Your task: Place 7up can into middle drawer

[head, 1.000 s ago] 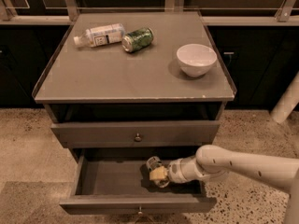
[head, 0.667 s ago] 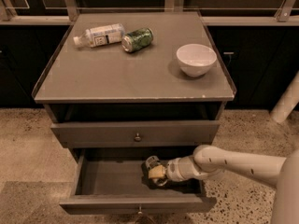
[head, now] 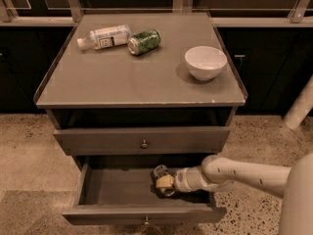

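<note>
The grey table (head: 122,77) carries a white bowl (head: 205,62) on its right side and, at the back left, a clear bottle (head: 103,36) lying just beside a dark green can (head: 145,41). Below it the middle drawer (head: 110,190) stands open, with the white arm (head: 244,173) reaching in from the right. Inside the drawer the gripper (head: 163,181) is open around the small 7up can (head: 165,182), right of the middle.

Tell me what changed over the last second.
The gripper edged slightly left inside the open middle drawer, and more of the white arm came into view at the right edge. Whether it let go of the 7up can cannot be told. The drawer stayed open; the plastic bottle, green can and white bowl on the cabinet top did not move.
</note>
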`<state>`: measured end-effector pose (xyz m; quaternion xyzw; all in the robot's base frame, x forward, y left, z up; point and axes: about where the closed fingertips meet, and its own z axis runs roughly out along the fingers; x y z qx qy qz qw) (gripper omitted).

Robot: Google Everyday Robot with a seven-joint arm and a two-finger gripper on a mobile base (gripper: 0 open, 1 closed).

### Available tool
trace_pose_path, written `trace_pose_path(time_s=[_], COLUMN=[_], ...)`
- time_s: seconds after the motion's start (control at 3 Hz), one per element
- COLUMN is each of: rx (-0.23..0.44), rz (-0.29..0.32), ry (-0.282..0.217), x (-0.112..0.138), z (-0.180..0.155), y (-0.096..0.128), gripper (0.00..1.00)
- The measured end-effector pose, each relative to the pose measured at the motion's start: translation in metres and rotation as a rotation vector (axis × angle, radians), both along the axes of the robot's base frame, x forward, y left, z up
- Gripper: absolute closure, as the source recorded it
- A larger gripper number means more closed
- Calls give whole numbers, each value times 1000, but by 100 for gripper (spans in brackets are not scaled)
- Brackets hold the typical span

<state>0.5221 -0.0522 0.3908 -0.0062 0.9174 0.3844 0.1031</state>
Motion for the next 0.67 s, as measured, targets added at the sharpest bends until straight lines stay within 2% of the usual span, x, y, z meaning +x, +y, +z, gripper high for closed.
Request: trace_pose_path(time_s=[0.67], rx=[0], rz=[0], ry=[0], x=[0], z=[0], y=[0], gripper=[10])
